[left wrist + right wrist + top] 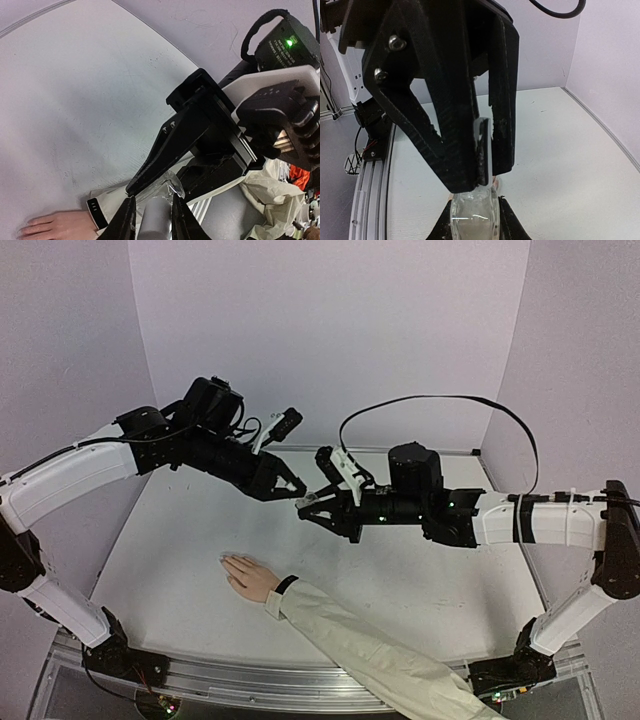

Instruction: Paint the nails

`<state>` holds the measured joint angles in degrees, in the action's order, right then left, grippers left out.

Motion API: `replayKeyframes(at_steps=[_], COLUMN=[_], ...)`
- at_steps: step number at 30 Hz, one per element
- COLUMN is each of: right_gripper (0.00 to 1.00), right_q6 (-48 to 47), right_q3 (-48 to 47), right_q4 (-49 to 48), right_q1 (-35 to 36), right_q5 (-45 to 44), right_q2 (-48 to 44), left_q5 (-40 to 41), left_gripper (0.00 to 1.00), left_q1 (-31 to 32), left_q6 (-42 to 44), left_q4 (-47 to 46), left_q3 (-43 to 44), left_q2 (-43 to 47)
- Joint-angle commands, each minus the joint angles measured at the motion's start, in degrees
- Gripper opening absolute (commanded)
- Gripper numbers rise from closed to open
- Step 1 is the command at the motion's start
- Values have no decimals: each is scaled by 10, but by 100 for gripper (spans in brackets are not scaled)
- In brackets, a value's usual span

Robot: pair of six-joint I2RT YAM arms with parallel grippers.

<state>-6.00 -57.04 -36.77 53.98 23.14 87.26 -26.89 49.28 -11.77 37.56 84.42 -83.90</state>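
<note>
A light-skinned hand point(250, 576) with a black wristband point(286, 584) and cream sleeve lies flat on the table, fingers pointing left. Its nails point(226, 561) are too small to make out. My two grippers meet in the air behind the hand. My right gripper point(306, 506) point(474, 210) is shut on a small clear glass bottle point(472, 220). My left gripper point(296, 487) point(152, 212) is shut on the bottle's white cylindrical cap point(156, 220) point(486, 145). The hand also shows in the left wrist view point(55, 226).
The white table point(420, 580) has purple walls on three sides. The cream sleeve point(370, 645) runs to the front right edge. A metal rail point(250, 678) runs along the front edge. A black cable point(440, 400) arcs above the right arm.
</note>
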Motion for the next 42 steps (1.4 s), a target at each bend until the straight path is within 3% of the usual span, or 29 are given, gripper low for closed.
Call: replayKeyframes(at_steps=[1,10,14,34,42], right_gripper=[0,0,0,0,0], right_q6=[-2,-16,-18,-18,-21], right_q3=[-26,-18,-18,-3,21], right_q4=[-21,-21,-21,-36,-45], right_q1=[-1,-1,-2,-2,-2], right_q5=[12,9,10,-8,-47], right_q2=[3,5,7,-10,-33], left_q5=[-5,13,26,31,31], left_gripper=[22,4,1,0,0], left_q1=[-5,-13,-19,-26,-44], left_q6=[9,8,7,11,-6], left_q4=[-4,0,0,0,0], left_q3=[18,19,17,11,-12], left_q2=[13,24,35,50,98])
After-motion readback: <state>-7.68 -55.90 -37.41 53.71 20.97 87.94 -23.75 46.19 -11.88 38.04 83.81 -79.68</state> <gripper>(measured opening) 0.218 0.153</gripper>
